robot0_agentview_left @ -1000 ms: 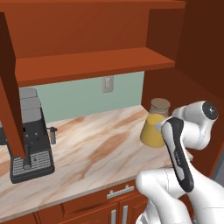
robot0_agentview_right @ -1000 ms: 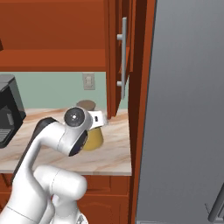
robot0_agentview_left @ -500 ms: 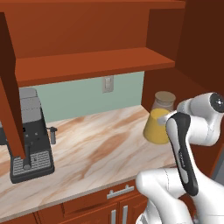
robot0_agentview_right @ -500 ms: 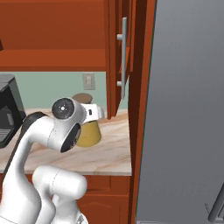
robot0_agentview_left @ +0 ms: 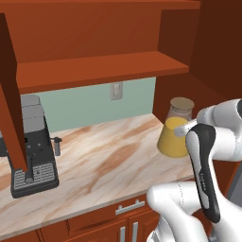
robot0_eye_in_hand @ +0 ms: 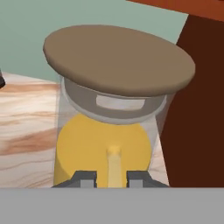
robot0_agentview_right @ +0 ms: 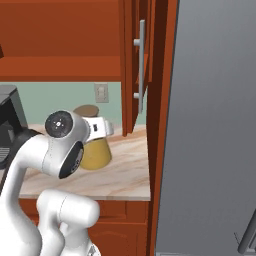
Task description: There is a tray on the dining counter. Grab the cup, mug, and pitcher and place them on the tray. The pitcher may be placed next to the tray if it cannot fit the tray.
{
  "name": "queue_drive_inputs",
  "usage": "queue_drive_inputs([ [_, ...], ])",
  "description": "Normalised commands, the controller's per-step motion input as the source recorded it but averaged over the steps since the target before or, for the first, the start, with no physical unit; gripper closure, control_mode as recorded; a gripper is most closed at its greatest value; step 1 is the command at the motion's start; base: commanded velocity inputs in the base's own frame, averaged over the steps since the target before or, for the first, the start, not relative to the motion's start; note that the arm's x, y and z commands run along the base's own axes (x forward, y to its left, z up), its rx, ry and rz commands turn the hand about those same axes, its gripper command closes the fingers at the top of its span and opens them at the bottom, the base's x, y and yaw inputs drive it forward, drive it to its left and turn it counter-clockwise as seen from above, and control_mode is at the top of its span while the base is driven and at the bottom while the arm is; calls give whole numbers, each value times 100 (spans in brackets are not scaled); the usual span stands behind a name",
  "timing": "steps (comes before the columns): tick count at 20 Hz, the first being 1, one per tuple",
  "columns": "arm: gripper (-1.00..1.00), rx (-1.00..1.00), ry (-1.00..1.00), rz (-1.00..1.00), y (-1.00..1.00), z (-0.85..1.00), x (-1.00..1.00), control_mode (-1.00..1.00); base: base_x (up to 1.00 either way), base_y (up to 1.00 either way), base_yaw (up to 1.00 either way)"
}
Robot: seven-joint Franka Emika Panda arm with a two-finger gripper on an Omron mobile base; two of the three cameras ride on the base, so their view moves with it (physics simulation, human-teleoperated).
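The pitcher is held up by the pincer at the right of the left base view, above the marbled table, tucked close to the dark wooden wall at the back right corner. It is clear glass with yellow liquid in its wide lower part and a round tan lid on top. In the right base view the pitcher sits left of centre, partly hidden behind the white arm, with the wooden cabinet side and a tall grey door to its right.

In the hand view the pitcher fills the middle of the frame, seen from close and slightly above. The pincer sits at the bottom centre, its two dark tips a small gap apart with a narrow yellow strip of the pitcher, perhaps its handle, rising between them. The tips are narrowly set on either side of that strip and hold it.

In the left base view a black and grey coffee machine stands at the lower left on the same table. A pale wall outlet is on the green back wall in the upper middle, under a reddish-brown shelf.
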Motion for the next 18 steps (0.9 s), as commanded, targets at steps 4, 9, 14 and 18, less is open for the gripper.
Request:
queue_drive_inputs([
  [4, 100, -5, -7, 0, 26, 0, -29, -100, 0, 0, 0],
  [9, 100, -1, -6, 0, 19, 2, -13, -100, 0, 0, 0],
  [14, 100, 0, -3, 0, 0, 1, -9, 100, -5, 0, 0],
  [18, 100, 0, 0, 0, 0, 0, 0, 100, -42, 0, 0],
])
